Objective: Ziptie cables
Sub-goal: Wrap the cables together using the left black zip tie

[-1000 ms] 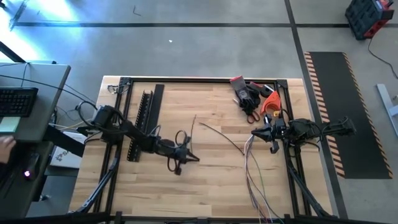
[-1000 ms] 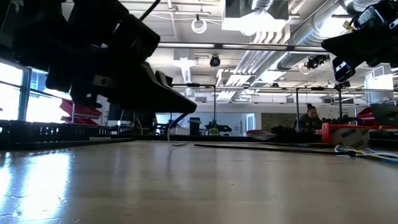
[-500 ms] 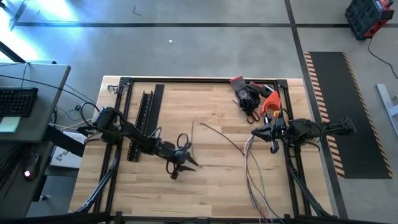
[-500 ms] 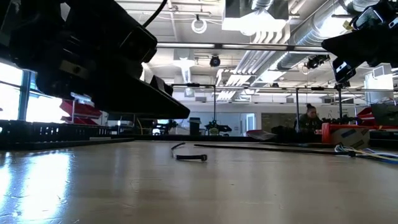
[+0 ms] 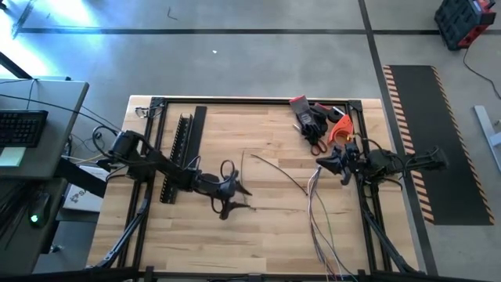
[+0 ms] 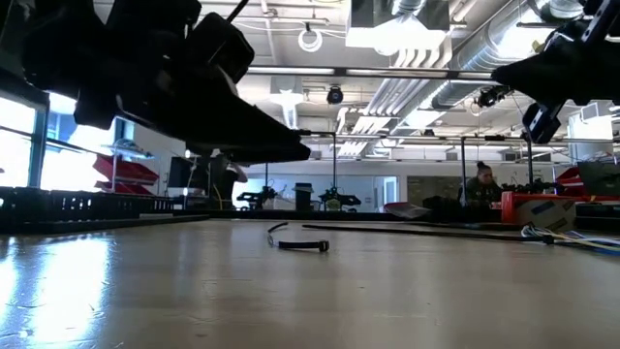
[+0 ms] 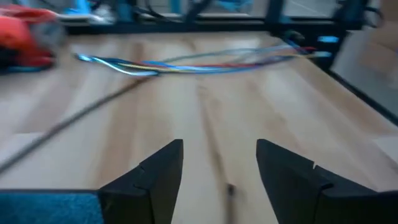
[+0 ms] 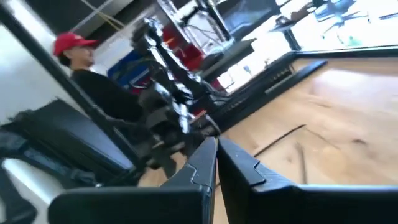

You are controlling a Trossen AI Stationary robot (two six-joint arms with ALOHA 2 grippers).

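A: What do the cables [image 5: 319,215] look like?

B: A loose bunch of very thin, long wires, whitish, reddish, dark and a greenish one. In the high view they lie on the right part of the wooden table [image 5: 266,235], bunched near the right gripper [image 5: 322,164] and fanning out as they run to the table's near edge. The left wrist view shows them [image 7: 205,62] as a slim band of blue, white, red and yellow strands stretched flat across the far side of the boards.

A: Is anything holding them?

B: Not that I can tell. The right gripper hovers by the bunch's upper end with its fingers [image 8: 214,165] pressed together; whether a wire is pinched between them cannot be made out.

A: And the left gripper [image 5: 235,196]?

B: It sits mid-table, well apart from the cables. Its fingers [image 7: 155,177] stand parted, with bare wood showing between them and nothing in them. A short dark piece [image 6: 300,243] lies on the table near it, seen in the low view.

A: What else is on the table?

B: A long black slotted rail [image 5: 178,153] and a flat black strip [image 5: 196,137] on the left part, a thin dark strand [image 5: 278,171] curving across the middle, and black gloves [image 5: 309,117] with orange-handled tools [image 5: 338,129] in the far right corner. A person in a red cap [image 8: 74,45] shows beyond the table in the right wrist view.
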